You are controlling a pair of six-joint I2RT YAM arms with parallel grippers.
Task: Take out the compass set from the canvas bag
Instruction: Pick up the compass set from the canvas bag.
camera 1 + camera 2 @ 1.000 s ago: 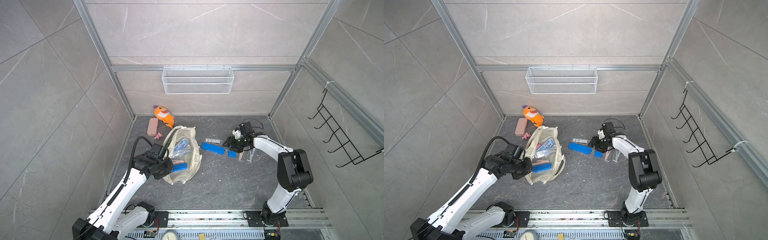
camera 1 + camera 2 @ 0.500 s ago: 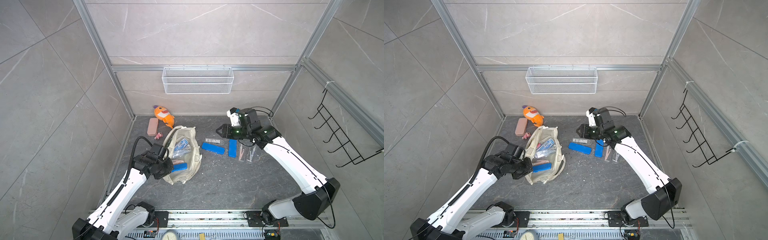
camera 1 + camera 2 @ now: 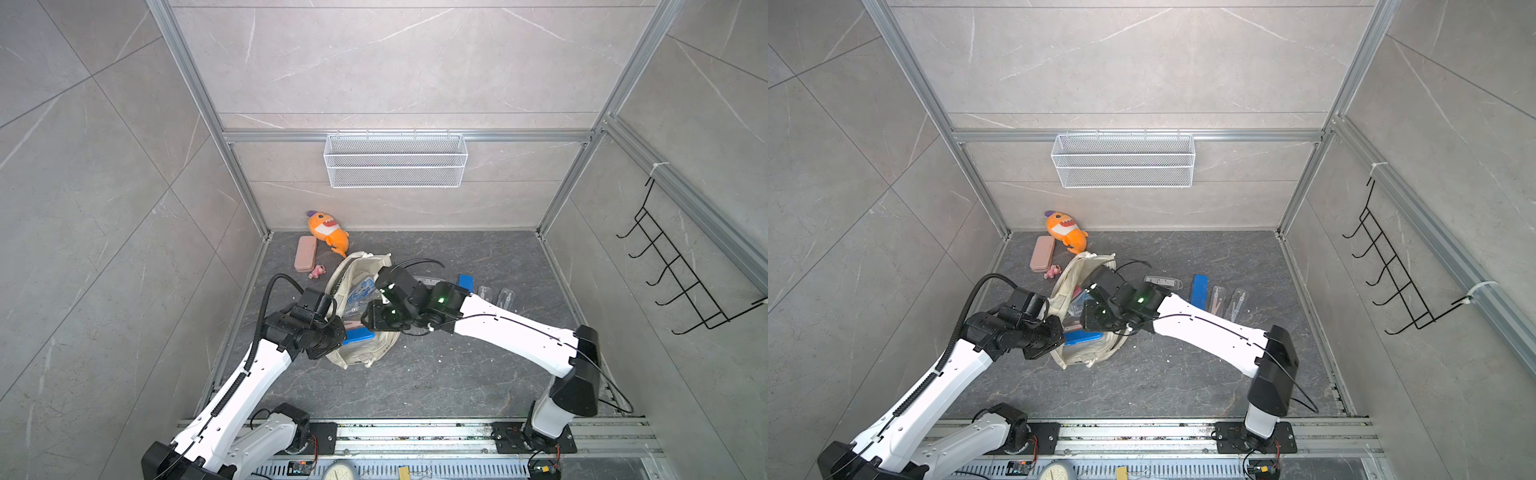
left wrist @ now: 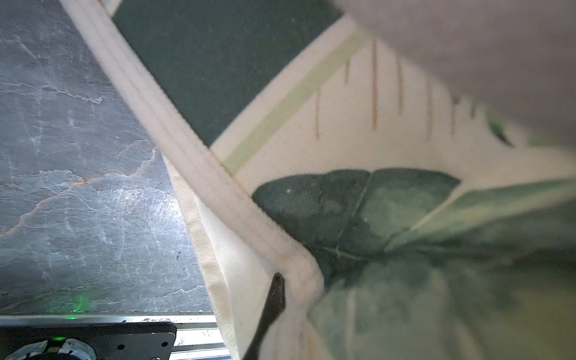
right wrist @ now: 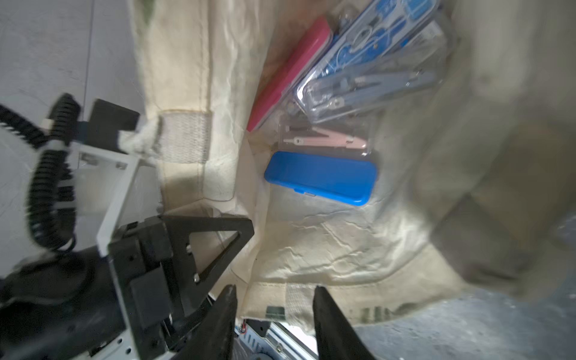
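The cream canvas bag point(image 3: 365, 353) point(image 3: 1096, 353) lies open on the dark floor. My left gripper point(image 3: 332, 328) point(image 4: 293, 290) is shut on the bag's rim at its left side, and the green print fills the left wrist view. My right gripper point(image 3: 370, 320) point(image 5: 276, 299) hangs open just above the bag's mouth, with nothing between its fingers. Inside the bag point(image 5: 327, 246) the right wrist view shows a clear case with a blue-grey compass set point(image 5: 371, 65), a clear pack with a pink compass point(image 5: 327, 140), a blue case point(image 5: 321, 177) and a red case point(image 5: 290, 71).
On the floor right of the bag lie a blue case point(image 3: 465, 282) and two clear compass packs point(image 3: 494, 295). An orange plush point(image 3: 326, 230), a pink case point(image 3: 305, 253) and a small pink toy point(image 3: 318, 271) sit at the back left. A wire basket point(image 3: 395, 160) hangs on the back wall, a hook rack point(image 3: 673, 274) on the right.
My right arm has swung left from the items on the floor to above the bag's mouth, its jaws a little narrower. The left gripper has kept its hold and place.
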